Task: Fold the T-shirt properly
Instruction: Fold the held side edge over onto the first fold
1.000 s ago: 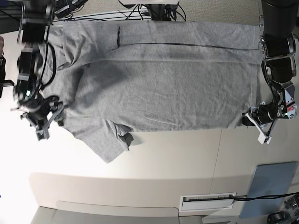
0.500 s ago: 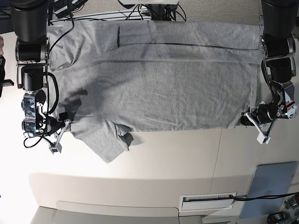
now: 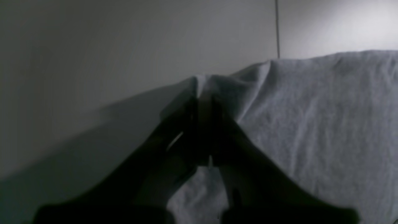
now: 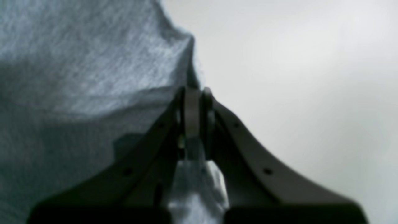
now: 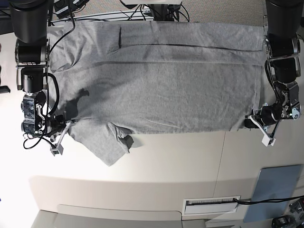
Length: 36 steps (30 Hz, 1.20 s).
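The grey T-shirt (image 5: 166, 90) lies spread flat across the table, one short sleeve (image 5: 107, 142) sticking out toward the front. My right gripper (image 5: 69, 126) is at the shirt's left end beside that sleeve. In the right wrist view it (image 4: 192, 99) is shut on a pinched ridge of the T-shirt (image 4: 77, 77). My left gripper (image 5: 250, 120) is at the shirt's front right corner. The left wrist view shows it (image 3: 203, 101) shut on the edge of the T-shirt (image 3: 326, 124), in deep shadow. No lettering shows.
A blue-grey pad (image 5: 278, 190) lies at the front right of the white table (image 5: 180, 156). A white slotted fitting (image 5: 211, 205) sits near the front edge. Cables (image 5: 142, 12) run behind the shirt's far edge.
My right arm came in from the left to the shirt's edge by the sleeve, and its jaws closed on the cloth. The left arm and its grip stayed as they were.
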{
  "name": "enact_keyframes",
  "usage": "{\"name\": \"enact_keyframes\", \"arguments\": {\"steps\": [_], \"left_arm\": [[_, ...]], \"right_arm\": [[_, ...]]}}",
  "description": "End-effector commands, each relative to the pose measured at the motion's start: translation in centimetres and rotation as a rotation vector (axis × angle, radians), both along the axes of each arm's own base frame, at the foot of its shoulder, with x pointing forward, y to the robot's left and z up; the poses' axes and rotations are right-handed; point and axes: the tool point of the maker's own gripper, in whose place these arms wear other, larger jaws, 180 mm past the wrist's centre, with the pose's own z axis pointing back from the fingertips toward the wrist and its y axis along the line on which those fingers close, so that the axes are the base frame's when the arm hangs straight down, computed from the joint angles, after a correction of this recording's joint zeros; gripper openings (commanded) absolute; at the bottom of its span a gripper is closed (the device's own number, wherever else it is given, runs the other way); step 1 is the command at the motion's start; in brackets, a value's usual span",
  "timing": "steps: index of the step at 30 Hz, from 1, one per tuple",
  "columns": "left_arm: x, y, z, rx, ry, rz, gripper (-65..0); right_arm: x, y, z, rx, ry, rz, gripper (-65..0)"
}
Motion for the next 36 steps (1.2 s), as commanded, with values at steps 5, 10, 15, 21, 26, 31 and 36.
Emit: {"name": "enact_keyframes", "arguments": {"steps": [5,10,15,21,26,31,36], "left_arm": [[2.0,0.8,4.1,-0.022,-0.127,-0.02,-65.0],[1.2,1.8,6.8,-0.049,-0.219,-0.022,-65.0],[-1.7,1.2,7.1,0.013,-0.212,-0.074,-65.0],[-5.6,0.9,7.5,0.02,-0.233,-0.08,-65.0],[-8.8,1.0,7.9,0.015,-0.213,-0.1,-65.0],[-12.0,1.8,6.9,0.004,-0.167,-0.074,-65.0],[-15.7,1.0,4.9,-0.037,-0.099,-0.107,-65.0]], "right_arm": [[2.7,-1.3,4.8,-0.09,-0.17,-0.001,-65.0],[1.0,-2.3,7.9,-0.282,-0.29,0.037,-65.0],[-1.3,-2.2,9.1,-0.351,-0.357,0.028,-65.0],[-5.2,-3.7,9.6,-0.35,-0.375,-0.032,-65.0],[-8.7,-4.0,9.9,-0.371,-0.38,-0.034,-65.0],[-11.9,-3.6,10.2,-0.39,-0.383,-0.009,-65.0],[-14.4,-4.0,8.6,-0.408,-0.33,0.001,-65.0]]}}
